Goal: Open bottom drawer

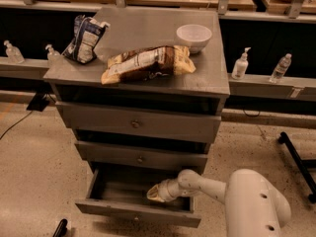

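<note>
Bottom drawer [132,212] pulled out; gripper [155,194] inside, right of centre.

The gripper [157,194] is found inside the pulled-out bottom drawer [133,212], right of centre; a bowl [193,36] is set far right on the cabinet top [143,26].
</note>
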Robot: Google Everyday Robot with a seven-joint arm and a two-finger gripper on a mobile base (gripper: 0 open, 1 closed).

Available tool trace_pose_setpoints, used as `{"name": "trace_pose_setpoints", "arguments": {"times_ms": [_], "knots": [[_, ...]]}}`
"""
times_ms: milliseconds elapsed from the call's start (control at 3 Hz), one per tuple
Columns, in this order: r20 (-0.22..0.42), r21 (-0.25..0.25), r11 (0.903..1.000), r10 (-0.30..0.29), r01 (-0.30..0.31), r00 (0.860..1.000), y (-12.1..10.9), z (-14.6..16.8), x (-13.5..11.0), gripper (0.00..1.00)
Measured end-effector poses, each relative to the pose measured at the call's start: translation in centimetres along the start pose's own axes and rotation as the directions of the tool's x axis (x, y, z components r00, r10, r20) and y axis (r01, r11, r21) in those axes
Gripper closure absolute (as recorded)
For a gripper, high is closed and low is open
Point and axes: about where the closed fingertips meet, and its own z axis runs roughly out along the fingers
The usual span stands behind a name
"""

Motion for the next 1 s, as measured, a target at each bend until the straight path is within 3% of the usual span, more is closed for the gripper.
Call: {"name": "trace_pose_setpoints", "arguments": {"times_ms": [333, 667, 1000], "knots": [[-0.083, -0.067, 0.9971, 0.032, -0.037, 0.996, 3.1, 0.2, 1.0, 1.00], [-0.119, -0.105, 0.9902, 0.078, -0.091, 0.990, 6.0, -0.6, 1.3, 1.00], [-0.120, -0.105, 0.9902, 0.079, -0.091, 0.990, 5.9, -0.6, 1.3, 1.00]]}}
